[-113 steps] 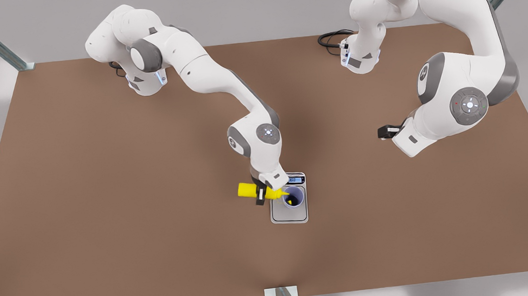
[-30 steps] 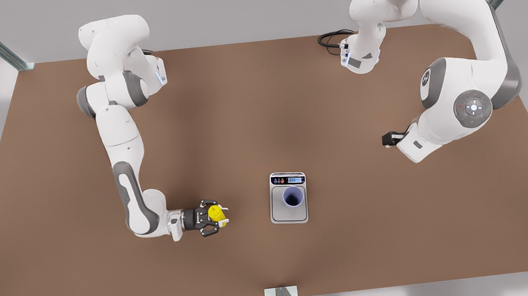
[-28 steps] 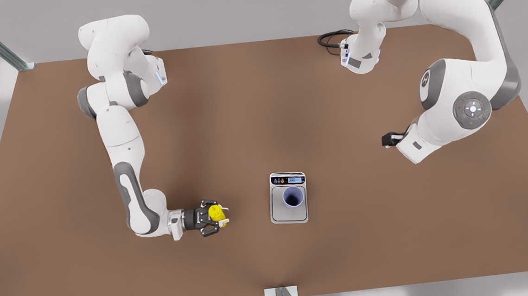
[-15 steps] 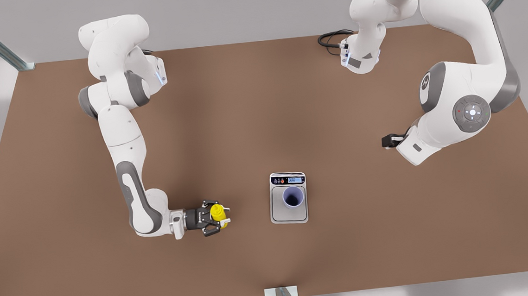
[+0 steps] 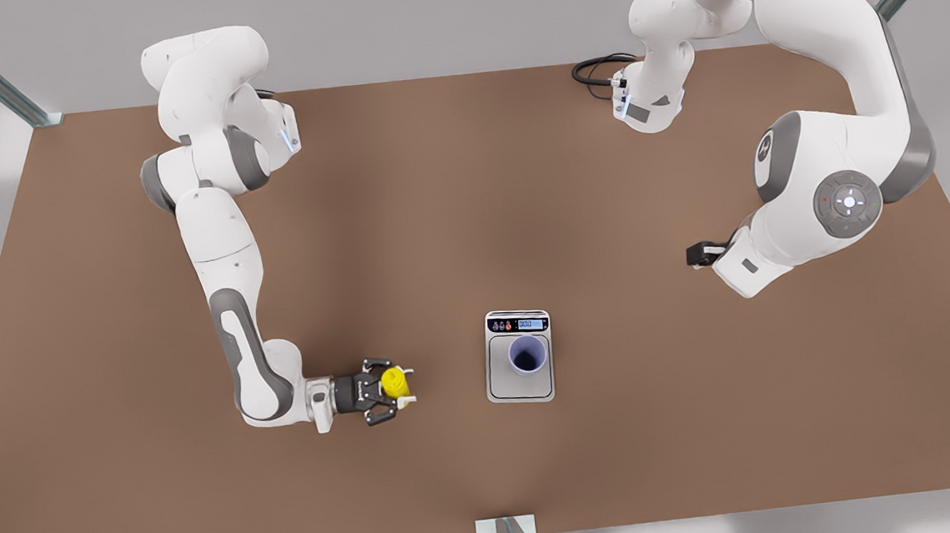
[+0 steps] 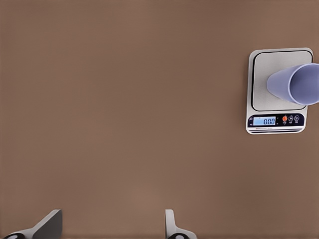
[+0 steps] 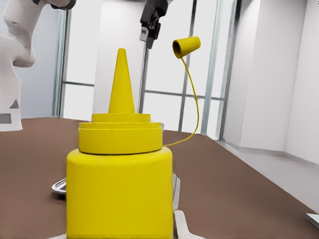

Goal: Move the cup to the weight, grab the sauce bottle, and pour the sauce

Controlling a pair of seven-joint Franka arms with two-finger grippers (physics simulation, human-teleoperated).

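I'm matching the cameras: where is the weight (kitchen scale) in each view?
Front view: the weight lies lower centre, cup on it.
Left wrist view: weight beyond the open left gripper, same cup on it.
Right wrist view: probably the grey sliver behind the sauce bottle.
Shared landmark: the cup.

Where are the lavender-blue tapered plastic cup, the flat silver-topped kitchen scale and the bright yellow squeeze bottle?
Lavender-blue tapered plastic cup (image 5: 527, 354): front view, dark inside.
Flat silver-topped kitchen scale (image 6: 275, 120): left wrist view, dark display panel.
Bright yellow squeeze bottle (image 7: 118, 191): right wrist view, cylindrical body.
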